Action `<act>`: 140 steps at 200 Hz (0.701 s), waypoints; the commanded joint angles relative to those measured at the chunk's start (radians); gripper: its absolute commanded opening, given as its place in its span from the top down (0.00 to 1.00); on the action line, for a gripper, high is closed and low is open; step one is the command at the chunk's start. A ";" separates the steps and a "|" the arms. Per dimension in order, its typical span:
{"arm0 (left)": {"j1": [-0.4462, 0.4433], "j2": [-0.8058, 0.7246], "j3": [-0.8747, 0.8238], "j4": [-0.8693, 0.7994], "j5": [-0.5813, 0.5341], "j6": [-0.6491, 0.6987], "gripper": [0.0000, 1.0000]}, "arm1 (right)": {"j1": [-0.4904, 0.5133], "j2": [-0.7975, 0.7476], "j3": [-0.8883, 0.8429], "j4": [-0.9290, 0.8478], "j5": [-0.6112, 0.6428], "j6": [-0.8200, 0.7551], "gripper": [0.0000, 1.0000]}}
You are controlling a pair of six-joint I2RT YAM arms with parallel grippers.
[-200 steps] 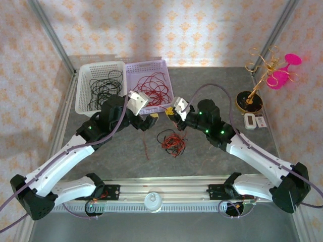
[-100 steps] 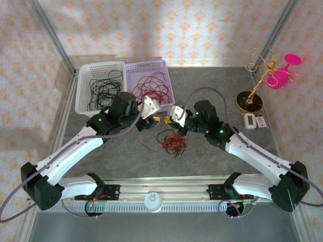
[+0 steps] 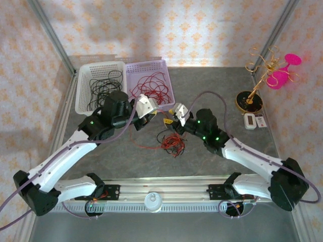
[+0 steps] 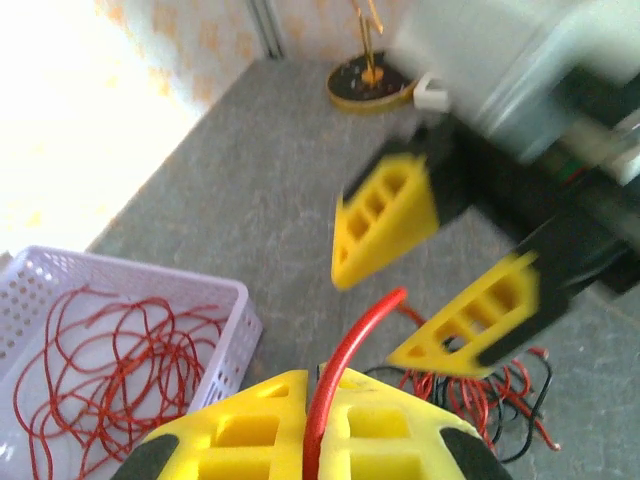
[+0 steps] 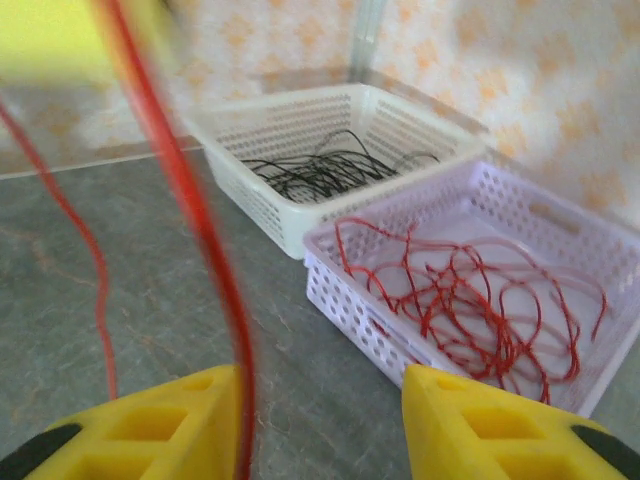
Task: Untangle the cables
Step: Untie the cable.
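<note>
Okay, left gripper (image 4: 316,388) pinched tight on one red cable (image 4: 352,330); right gripper (image 5: 322,385) spread apart, a red strand (image 5: 215,250) along one jaw. Red-and-black tangle (image 3: 171,141) lies on surface (image 3: 217,91) beside both, near lilac basket (image 3: 169,83) holding red cables (image 3: 151,83); black ones (image 3: 103,86) in white basket (image 3: 79,93).

Grey tabletop (image 3: 212,85): white basket (image 3: 81,88) and lilac basket (image 3: 170,85) touching at back left, red and black cables (image 3: 171,142) tangled at centre, gold wire stand (image 3: 249,102) and small white device (image 3: 251,121) at right.
</note>
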 commanded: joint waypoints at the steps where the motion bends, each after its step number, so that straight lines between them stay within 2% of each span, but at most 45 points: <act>1: -0.002 -0.054 0.068 0.082 0.066 -0.035 1.00 | 0.001 0.086 -0.086 0.349 0.144 0.271 0.57; 17: -0.003 -0.079 0.097 0.118 0.074 -0.065 1.00 | 0.012 0.171 -0.085 0.375 0.198 0.368 0.62; 39: -0.004 -0.103 0.158 0.181 0.077 -0.094 1.00 | 0.052 0.291 -0.078 0.375 0.294 0.434 0.64; 73: -0.003 -0.114 0.270 0.295 0.017 -0.132 1.00 | 0.091 0.424 -0.135 0.446 0.381 0.539 0.67; 112: -0.004 -0.059 0.418 0.349 -0.118 -0.110 1.00 | 0.098 0.480 -0.170 0.448 0.428 0.640 0.72; 140: -0.003 0.009 0.533 0.346 -0.218 -0.076 1.00 | 0.099 0.472 -0.188 0.416 0.479 0.678 0.66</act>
